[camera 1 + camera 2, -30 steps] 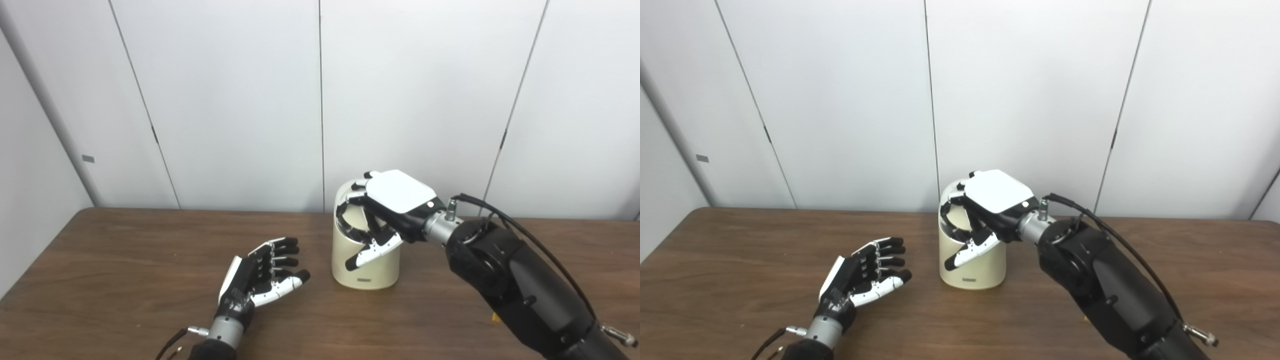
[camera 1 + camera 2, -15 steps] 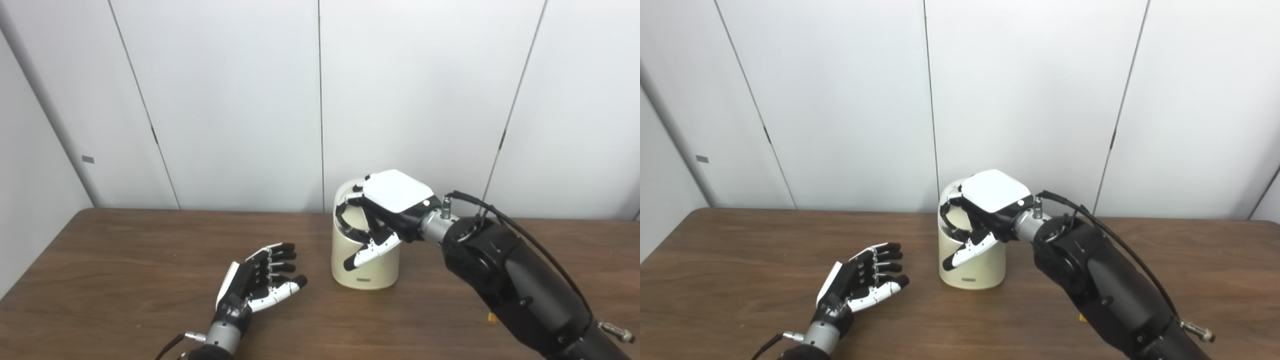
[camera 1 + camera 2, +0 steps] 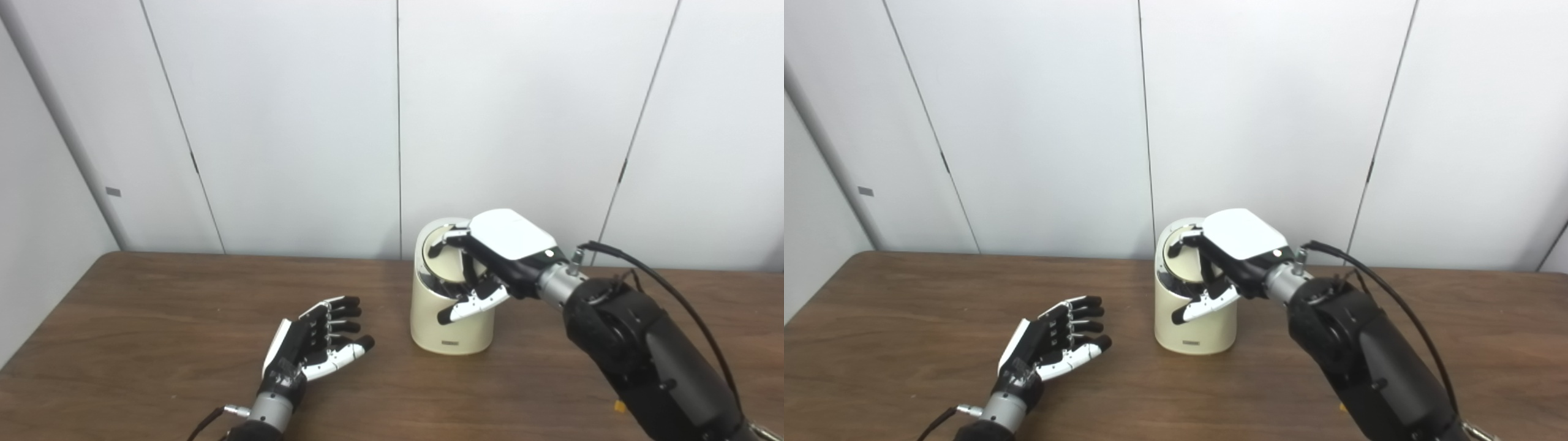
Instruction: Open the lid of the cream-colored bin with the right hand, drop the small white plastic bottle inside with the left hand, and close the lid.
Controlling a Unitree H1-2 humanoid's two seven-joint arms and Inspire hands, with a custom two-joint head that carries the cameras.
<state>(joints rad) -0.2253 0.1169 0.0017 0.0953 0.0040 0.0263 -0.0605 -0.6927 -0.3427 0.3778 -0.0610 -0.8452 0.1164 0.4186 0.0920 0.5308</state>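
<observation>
Nearest the camera, the left robot hand [image 3: 315,346] rests low over the brown table [image 3: 153,331], palm turned up and inward, its fingers apart and holding nothing. The small white bottle named in the task is nowhere to be seen on the table or in either hand; judging from that and from the empty left hand, it has most likely gone into the bin already, though the inside of the bin is too hidden to confirm this.

Farther back, well apart from the left hand, the cream bin [image 3: 451,321] stands upright near the wall. The right robot hand [image 3: 490,263] reaches over its top from the right, fingers [image 3: 450,236] curled over the round lid [image 3: 444,260], which sits tilted in the bin's mouth, and the thumb [image 3: 471,304] stretched down across the front wall of the bin. The fingers touch the lid, but whether they truly clasp it or only press on it cannot be told.

The step in hand appears to be the last one, closing the lid. The next move calls for the right hand to ease the lid down until it sits level in the rim, pressing straight down so the light bin does not tip or slide, and then to lift away cleanly. The left hand need only stay clear.
</observation>
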